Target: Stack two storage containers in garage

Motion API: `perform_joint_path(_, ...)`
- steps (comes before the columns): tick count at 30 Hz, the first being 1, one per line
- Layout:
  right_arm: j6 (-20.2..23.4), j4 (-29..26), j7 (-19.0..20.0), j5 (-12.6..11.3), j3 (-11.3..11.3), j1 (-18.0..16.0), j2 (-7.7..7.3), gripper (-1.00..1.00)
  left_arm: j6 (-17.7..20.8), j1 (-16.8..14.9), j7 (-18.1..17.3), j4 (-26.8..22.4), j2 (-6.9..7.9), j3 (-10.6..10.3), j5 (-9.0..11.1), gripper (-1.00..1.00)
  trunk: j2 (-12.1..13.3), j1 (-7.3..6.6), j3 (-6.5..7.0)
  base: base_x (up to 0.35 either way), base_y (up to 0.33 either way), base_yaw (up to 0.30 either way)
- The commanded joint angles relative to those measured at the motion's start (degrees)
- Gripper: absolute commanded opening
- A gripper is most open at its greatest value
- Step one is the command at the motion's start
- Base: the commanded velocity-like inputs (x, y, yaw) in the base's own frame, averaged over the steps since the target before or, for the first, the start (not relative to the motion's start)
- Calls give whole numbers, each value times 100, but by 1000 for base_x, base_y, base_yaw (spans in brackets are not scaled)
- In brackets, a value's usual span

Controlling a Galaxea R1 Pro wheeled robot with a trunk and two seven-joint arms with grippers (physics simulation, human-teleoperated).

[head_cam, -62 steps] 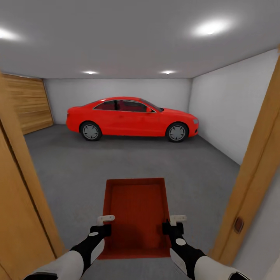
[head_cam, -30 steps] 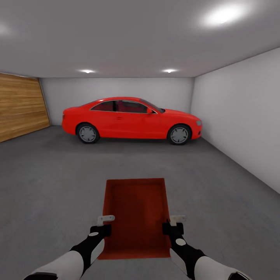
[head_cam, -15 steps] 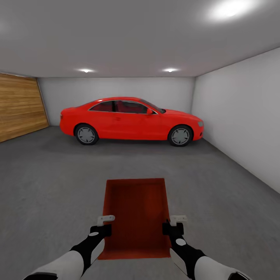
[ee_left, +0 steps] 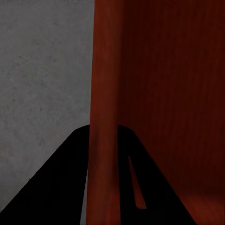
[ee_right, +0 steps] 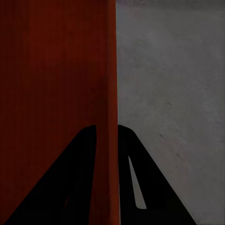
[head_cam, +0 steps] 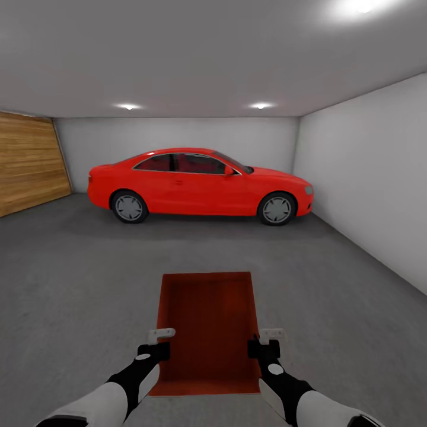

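Grippers first: our left gripper (head_cam: 161, 343) pinches the left wall of the storage container (head_cam: 207, 326), and our right gripper (head_cam: 265, 341) pinches the right wall. In each wrist view the dark fingers (ee_left: 70, 183) straddle an orange-red ribbed wall, one inside and one outside, so we judge both clenched on the bin. We carry the container level between the arms, open top up, out ahead of our trunk and above the floor (head_cam: 89, 279).

Beyond it, the grey concrete spreads to a red car (head_cam: 198, 187) parked across the far end, well apart from us. A white wall (head_cam: 367, 178) runs along the right, and a wooden panelled door (head_cam: 29, 160) closes the left side.

We are inside the garage, so the carry for this bin looks nearly finished. Setting it down on the concrete is not yet done, and we judge that fetching and stacking the other bin is left too.

We cannot see the container's underside or how high it hangs over the concrete. Its near edge sits low between our forearms, and the wrist views are too dark and close to show the fingertips' exact contact.
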Motion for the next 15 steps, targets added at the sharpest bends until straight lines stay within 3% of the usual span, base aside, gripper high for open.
perform_joint_path(1,19,-22,56,74,-99,-6,1,-100,-21,-4,67,1,82,151,-17,-100,-8,5,-10,321,0,0)
perform_joint_path(15,19,-20,56,74,-99,-3,2,-100,-16,-5,67,1,82,153,-17,-100,-8,5,-10,321,0,0)
